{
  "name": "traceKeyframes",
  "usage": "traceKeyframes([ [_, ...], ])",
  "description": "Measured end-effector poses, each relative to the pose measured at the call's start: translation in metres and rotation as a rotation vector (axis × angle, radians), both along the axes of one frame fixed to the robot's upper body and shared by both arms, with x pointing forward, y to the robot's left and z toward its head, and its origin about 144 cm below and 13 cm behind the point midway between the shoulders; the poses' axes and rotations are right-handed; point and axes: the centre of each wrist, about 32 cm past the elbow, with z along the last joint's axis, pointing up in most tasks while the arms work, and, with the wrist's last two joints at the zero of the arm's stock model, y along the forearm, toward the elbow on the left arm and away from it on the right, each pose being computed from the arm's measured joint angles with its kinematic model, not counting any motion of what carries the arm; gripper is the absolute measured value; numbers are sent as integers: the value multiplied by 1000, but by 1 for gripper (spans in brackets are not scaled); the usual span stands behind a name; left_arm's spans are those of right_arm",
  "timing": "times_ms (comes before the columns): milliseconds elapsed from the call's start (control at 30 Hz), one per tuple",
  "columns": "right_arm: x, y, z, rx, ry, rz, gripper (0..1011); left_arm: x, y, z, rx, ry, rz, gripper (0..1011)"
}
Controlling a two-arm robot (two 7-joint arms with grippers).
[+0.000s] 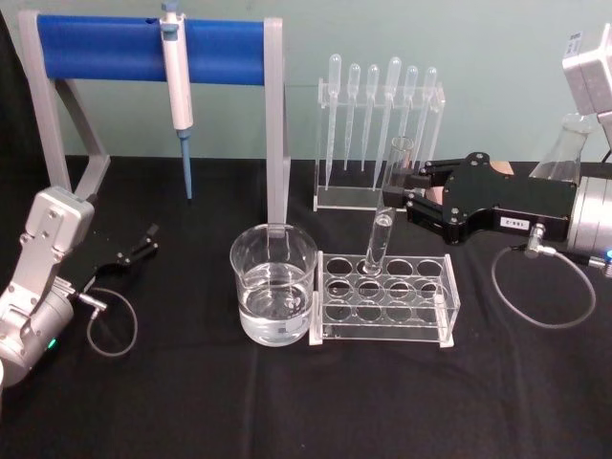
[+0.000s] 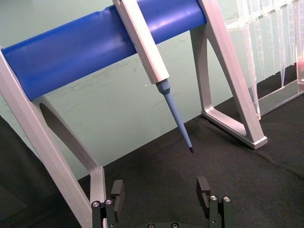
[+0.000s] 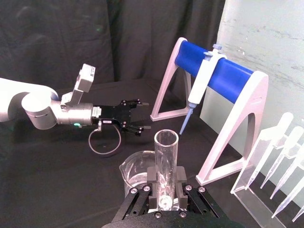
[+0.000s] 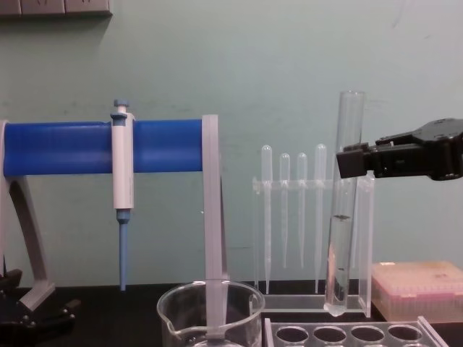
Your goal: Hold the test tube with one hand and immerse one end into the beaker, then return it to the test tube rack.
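Right gripper (image 1: 405, 194) jaws pinch the test tube (image 1: 380, 234) upright, its bottom just above the rack (image 1: 449, 320). This looks like the lift-out step. Next: carry it left over the beaker (image 1: 237, 273), then lower. Left gripper (image 1: 143, 241) idles far left, jaws spread.

Black right gripper (image 1: 409, 186) with white numbered label (image 1: 509, 222), silver cylindrical wrist (image 1: 593, 215), looping grey cable (image 1: 540, 323), black left gripper (image 1: 145, 242).

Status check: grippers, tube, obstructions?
Right gripper shut on test tube, upright just above rack. Left gripper open, parked far left. Beaker left of rack, nothing between.
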Motion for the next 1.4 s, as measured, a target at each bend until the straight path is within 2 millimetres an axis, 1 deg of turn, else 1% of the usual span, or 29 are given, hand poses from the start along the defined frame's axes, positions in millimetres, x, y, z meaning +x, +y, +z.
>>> traceKeyframes([
  [1400, 0, 0, 0, 0, 0, 0, 238, 0, 0, 0, 0, 0, 0, 1000],
])
